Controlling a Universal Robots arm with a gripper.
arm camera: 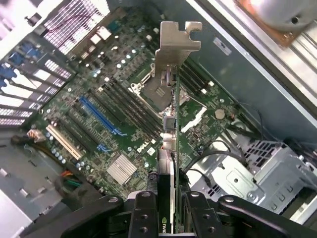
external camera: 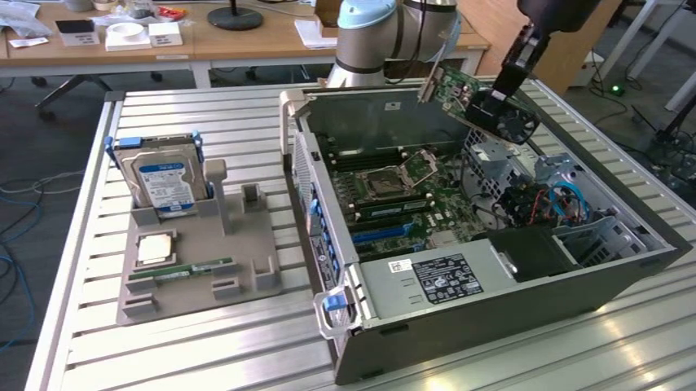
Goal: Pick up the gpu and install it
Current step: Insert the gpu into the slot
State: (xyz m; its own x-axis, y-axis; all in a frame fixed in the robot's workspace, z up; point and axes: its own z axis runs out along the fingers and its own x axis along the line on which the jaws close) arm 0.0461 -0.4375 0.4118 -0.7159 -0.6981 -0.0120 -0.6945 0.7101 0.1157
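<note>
arm: silver-grey, pale-blue jt caps | wrist: blk | claw: blk, round screws

The exterior view looks down steeply from high above the near side of the table. It takes in the whole open computer case on the exterior view's right, with desks far behind. The wrist view sits close, facing down past the gripper and its clamped gpu into the case. Both views share the motherboard and CPU socket.

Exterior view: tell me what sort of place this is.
Probably an office robotics lab: an open computer case on a slatted metal table, wooden desks behind, the pincer holding the gpu.
</note>
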